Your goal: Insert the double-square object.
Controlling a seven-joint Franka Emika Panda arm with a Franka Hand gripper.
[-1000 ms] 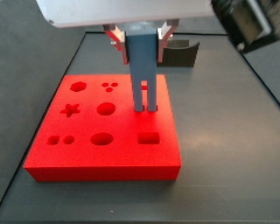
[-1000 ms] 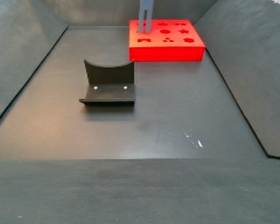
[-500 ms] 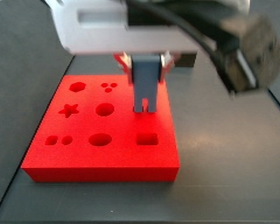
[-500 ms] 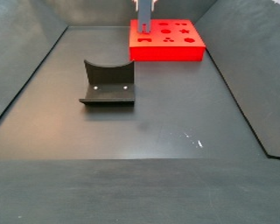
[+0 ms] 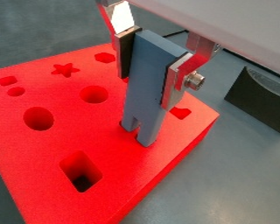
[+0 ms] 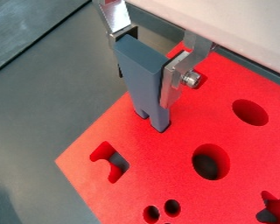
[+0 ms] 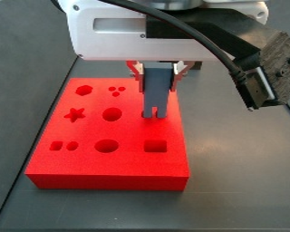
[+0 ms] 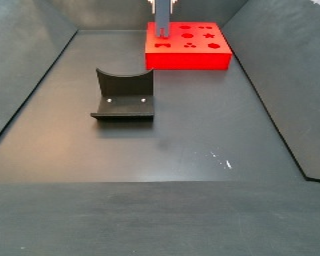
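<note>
My gripper (image 5: 150, 74) is shut on the double-square object (image 5: 149, 92), a blue-grey upright bar ending in two square prongs. It is not red. The prongs stand in the top of the red block (image 5: 43, 153) near one edge, partly sunk into a hole that the bar hides. Both wrist views show the silver fingers (image 6: 171, 77) clamping the bar (image 6: 143, 87) near its top. In a side view the gripper (image 7: 155, 77) holds the bar (image 7: 154, 98) over the block's (image 7: 87, 127) right side. In a side view the block (image 8: 190, 48) is far back, the bar (image 8: 160, 15) above it.
The block has other holes: a star (image 7: 73, 115), rounds (image 7: 110, 113), a rectangle (image 7: 155, 143). The dark fixture (image 8: 123, 95) stands mid-floor, and shows beyond the block in a wrist view (image 5: 265, 96). Dark walls bound the floor.
The gripper has come down with the bar. Less of the bar and its prong gap shows above the block than a second ago.
</note>
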